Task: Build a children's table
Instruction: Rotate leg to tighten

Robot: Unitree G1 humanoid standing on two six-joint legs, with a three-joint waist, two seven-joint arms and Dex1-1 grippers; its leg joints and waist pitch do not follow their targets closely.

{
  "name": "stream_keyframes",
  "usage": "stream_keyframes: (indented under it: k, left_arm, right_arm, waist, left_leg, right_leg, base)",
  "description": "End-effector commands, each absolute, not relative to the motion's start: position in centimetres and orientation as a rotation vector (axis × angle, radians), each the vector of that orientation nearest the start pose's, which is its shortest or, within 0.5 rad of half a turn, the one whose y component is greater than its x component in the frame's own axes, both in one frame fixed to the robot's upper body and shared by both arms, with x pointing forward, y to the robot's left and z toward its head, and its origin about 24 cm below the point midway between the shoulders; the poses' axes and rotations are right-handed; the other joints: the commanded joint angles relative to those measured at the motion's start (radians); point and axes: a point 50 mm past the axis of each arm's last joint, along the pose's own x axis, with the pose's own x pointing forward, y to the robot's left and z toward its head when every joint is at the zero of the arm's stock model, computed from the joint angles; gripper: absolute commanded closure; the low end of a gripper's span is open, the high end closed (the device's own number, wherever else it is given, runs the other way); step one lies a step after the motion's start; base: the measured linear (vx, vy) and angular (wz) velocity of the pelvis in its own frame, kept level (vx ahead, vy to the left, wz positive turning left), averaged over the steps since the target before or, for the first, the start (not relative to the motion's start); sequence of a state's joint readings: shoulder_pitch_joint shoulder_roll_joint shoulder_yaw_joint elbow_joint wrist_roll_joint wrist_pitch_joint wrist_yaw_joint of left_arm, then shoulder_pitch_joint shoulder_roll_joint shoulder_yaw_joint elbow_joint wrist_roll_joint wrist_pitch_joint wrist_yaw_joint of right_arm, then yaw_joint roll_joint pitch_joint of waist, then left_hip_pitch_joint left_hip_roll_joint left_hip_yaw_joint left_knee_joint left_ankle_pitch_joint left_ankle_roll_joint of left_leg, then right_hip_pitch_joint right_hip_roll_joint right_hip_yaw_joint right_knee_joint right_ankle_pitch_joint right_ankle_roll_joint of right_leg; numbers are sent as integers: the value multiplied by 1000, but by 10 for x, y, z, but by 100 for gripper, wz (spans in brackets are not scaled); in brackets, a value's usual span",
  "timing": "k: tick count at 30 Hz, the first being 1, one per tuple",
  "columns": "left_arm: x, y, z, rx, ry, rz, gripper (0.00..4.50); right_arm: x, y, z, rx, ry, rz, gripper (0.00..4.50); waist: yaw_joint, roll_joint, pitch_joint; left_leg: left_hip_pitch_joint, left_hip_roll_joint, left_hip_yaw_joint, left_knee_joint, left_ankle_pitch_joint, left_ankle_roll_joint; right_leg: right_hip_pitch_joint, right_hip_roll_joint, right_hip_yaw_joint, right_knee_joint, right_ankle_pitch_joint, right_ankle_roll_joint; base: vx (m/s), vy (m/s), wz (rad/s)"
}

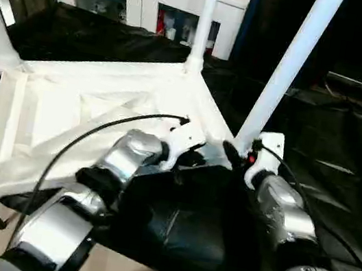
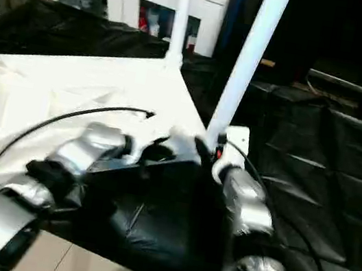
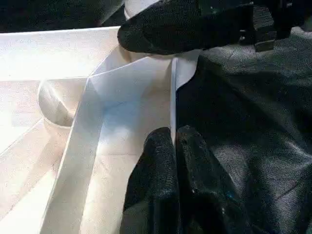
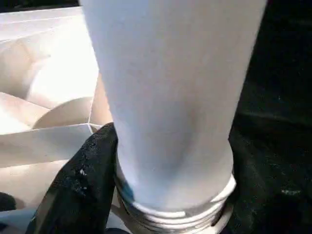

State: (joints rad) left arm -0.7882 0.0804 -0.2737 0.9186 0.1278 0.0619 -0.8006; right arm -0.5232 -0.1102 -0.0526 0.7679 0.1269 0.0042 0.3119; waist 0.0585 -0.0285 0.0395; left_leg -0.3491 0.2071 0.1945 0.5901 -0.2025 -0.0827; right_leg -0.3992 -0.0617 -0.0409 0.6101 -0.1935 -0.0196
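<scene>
The right gripper (image 1: pixel 238 158) clasps the base of the near table leg (image 1: pixel 286 69), which rises steeply from its corner socket in the upturned tabletop (image 1: pixel 52 114), while the left gripper (image 3: pixel 174 146), pinched shut, rests on the tabletop's rim just beside.

A: What's in front of you?
B: The upturned tabletop (image 1: pixel 101 112) on black sheeting (image 1: pixel 331 154), legs up.
A: Your grippers?
B: My right gripper (image 1: pixel 237 155) meets the near leg (image 1: pixel 286 69); my left gripper (image 1: pixel 188 157) is beside it.

Probably a home room: a white glass-door cabinet (image 1: pixel 147 5) is standing behind the black-draped work surface (image 1: pixel 344 156).
</scene>
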Motion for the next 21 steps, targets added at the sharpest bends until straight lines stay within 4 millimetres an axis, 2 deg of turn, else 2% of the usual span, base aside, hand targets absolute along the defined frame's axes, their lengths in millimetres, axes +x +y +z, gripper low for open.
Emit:
stream_keyframes:
  k: [1, 3, 6, 9, 10, 11, 14, 15, 17, 21]
  left_arm:
    - [341, 40, 48, 392, 348, -1159, 450]
    - [341, 46, 47, 396, 352, -1161, 450]
    - [341, 56, 46, 401, 357, -1186, 450]
    - [338, 68, 46, 398, 366, -1242, 450]
    - [337, 71, 47, 398, 367, -1258, 450]
    - [335, 75, 48, 397, 360, -1293, 450]
    - [333, 90, 51, 422, 353, -1339, 450]
    - [333, 90, 51, 422, 353, -1339, 450]
    - [329, 99, 53, 411, 354, -1393, 450]
    - [323, 110, 57, 393, 373, -1470, 450]
  right_arm:
    - [325, -123, -3, -10, 335, 421, 99]
    - [325, -125, 0, -32, 305, 447, 83]
    - [323, -130, 6, -13, 275, 532, 83]
    - [317, -140, 13, -18, 251, 682, 83]
    - [315, -142, 14, -23, 246, 721, 83]
    - [312, -146, 17, -23, 238, 778, 83]
    - [303, -159, 29, 30, 241, 955, 83]
    - [303, -159, 29, 30, 241, 955, 83]
    - [296, -166, 32, 19, 271, 1065, 83]
    - [289, -172, 33, -24, 312, 1154, 83]
  waist:
    - [0, 1, -49]
    - [0, 1, -48]
    - [2, 0, -47]
    - [6, -2, -48]
    - [4, -1, -48]
    - [0, -5, -49]
    - [3, -3, -51]
    - [3, -6, -51]
    - [7, -2, -49]
    - [11, -2, -49]
  left_leg:
    - [0, 22, -13, -72, -179, 31]
    - [2, 22, -13, -73, -191, 35]
    - [0, 23, -14, -74, -202, 51]
    - [-4, 24, -15, -73, -179, 66]
    - [-6, 25, -14, -71, -169, 78]
    - [-8, 26, -14, -71, -158, 82]
    - [-6, 27, -13, -68, -144, 102]
    - [-6, 29, -12, -67, -138, 112]
    - [-4, 31, -11, -67, -136, 111]
    - [-3, 34, -9, -68, -151, 92]
  right_leg:
    - [44, -72, 41, -81, -177, -196]
    - [44, -74, 41, -83, -191, -200]
    - [47, -74, 40, -85, -210, -196]
    - [55, -75, 40, -81, -174, -201]
    - [53, -75, 41, -79, -152, -210]
    - [53, -75, 40, -76, -139, -218]
    - [57, -74, 41, -71, -97, -238]
    - [54, -73, 41, -68, -79, -246]
    - [54, -72, 40, -67, -74, -256]
    - [52, -73, 37, -63, -88, -261]
  base:
    - [0, 0, 0]
    - [0, 0, 0]
    - [0, 0, 0]
    - [0, 0, 0]
    - [0, 0, 0]
    - [0, 0, 0]
    - [0, 0, 0]
    - [0, 0, 0]
    - [0, 0, 0]
    - [0, 0, 0]
